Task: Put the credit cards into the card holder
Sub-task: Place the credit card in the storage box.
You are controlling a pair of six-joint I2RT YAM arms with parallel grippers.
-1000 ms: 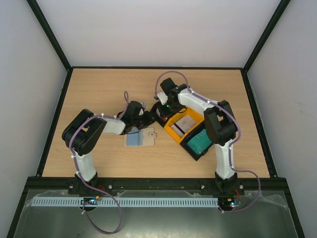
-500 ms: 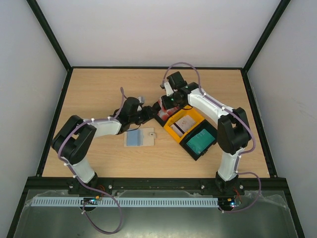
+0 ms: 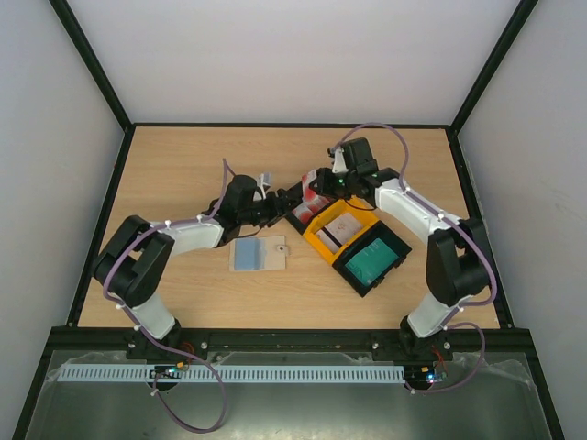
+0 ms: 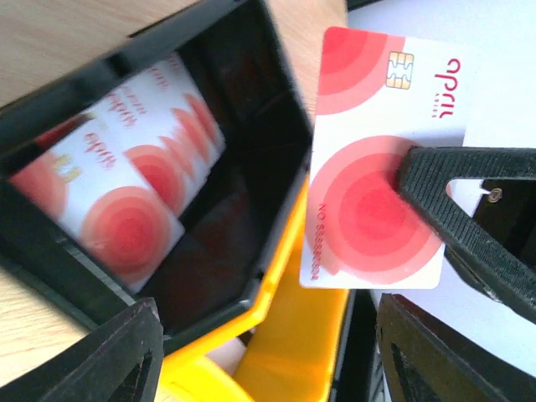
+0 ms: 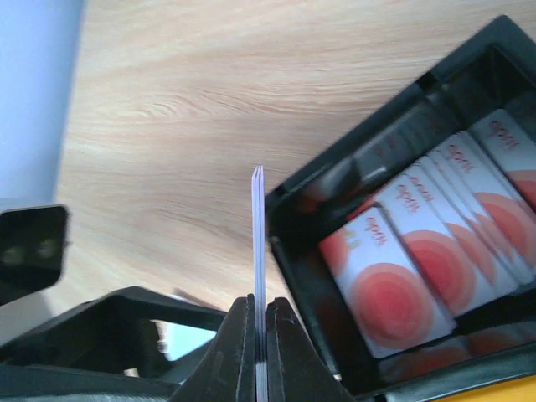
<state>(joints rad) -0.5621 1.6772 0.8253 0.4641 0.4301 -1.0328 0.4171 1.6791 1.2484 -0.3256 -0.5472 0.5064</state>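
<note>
My right gripper is shut on a red-and-white credit card, seen edge-on in the right wrist view and held upright above the table beside the tray. In the left wrist view the same card shows its face, with a black right finger pressed on it. My left gripper stands open just below the card, nothing between its fingers. From above, the left gripper and right gripper meet at the tray's far-left corner. The card holder lies open on the table, greyish-blue inside with a beige flap.
The black-and-yellow tray sits right of centre. Its far compartment holds several red-and-white cards, the middle one a whitish card, the near one a teal card. Black frame rails edge the table.
The right gripper has moved right and lifted a red-and-white card clear of the tray. The left gripper has reached toward it and opened wide.
</note>
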